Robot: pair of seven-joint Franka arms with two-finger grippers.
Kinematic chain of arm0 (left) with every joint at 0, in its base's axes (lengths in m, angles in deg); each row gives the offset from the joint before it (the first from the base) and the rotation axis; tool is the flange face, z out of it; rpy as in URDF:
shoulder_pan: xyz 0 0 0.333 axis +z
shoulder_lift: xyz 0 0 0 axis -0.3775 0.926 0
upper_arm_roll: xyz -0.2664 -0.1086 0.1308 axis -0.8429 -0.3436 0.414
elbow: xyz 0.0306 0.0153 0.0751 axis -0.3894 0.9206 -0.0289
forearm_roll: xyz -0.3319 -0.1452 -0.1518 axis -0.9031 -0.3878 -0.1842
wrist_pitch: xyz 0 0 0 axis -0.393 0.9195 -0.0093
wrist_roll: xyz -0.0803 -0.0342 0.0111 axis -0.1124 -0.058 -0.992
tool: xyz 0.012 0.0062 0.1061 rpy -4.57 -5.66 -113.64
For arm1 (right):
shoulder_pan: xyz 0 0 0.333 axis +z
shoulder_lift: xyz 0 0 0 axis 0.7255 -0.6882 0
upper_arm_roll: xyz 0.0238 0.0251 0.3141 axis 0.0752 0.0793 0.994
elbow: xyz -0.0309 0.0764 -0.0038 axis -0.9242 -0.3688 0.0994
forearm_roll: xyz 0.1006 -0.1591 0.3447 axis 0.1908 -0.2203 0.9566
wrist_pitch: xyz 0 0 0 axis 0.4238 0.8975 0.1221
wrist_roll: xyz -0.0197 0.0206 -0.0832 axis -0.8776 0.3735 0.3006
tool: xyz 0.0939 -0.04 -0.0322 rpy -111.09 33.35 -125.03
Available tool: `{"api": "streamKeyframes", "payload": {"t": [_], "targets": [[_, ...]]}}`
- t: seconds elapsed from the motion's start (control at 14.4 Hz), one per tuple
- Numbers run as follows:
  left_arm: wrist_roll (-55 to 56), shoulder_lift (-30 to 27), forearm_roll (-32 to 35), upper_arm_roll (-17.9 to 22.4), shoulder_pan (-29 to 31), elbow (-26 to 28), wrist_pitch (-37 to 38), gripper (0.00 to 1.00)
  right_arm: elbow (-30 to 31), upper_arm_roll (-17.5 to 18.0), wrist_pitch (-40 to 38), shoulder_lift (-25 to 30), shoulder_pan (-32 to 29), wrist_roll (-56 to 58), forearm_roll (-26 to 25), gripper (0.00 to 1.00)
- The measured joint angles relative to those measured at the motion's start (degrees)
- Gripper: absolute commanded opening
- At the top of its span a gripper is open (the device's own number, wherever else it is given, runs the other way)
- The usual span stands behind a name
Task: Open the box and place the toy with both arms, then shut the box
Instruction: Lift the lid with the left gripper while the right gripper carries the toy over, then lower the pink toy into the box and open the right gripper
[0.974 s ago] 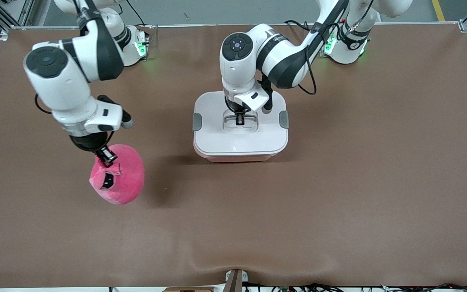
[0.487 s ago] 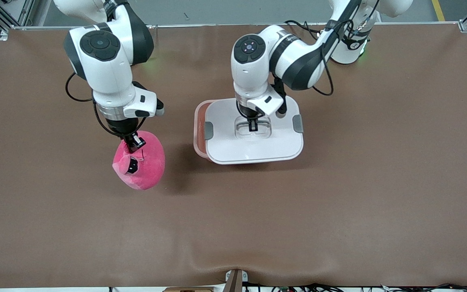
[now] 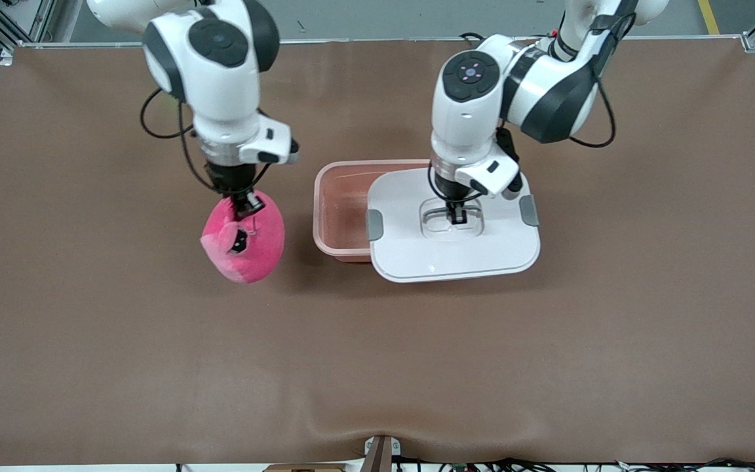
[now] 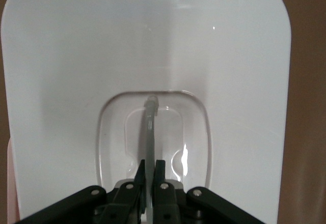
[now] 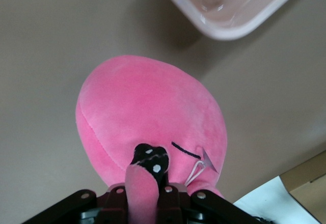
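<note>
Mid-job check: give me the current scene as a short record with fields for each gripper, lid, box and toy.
left gripper: shut on the lid's handle, over the box
lid: white, held off the box, covering only the part toward the left arm's end
box: pink body on the table, partly uncovered, nothing seen in the exposed part
right gripper: shut on the toy, over the table beside the box
toy: pink plush, hanging from the gripper, not yet in the box

Lid [image 3: 456, 246] covering part of box [image 3: 341, 206], toy [image 5: 153, 127] hiding right fingers' tips [image 5: 153, 183]
</note>
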Motion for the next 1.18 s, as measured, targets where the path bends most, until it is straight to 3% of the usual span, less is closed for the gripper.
{"api": "streamKeyframes", "payload": {"t": [0.56,1.18], "targets": [[-11.12,-3.65,0.01,-0.05,7.89,2.73,0.01,0.0,0.29,0.18,-6.84,-0.42,15.04,-18.74,-8.69,0.0],[-25.7,-5.33,-1.63,-0.17,16.4,4.37,0.01,0.0,0.38,0.14,-6.9,-3.79,20.59,-25.85,-10.46,0.0]]}}
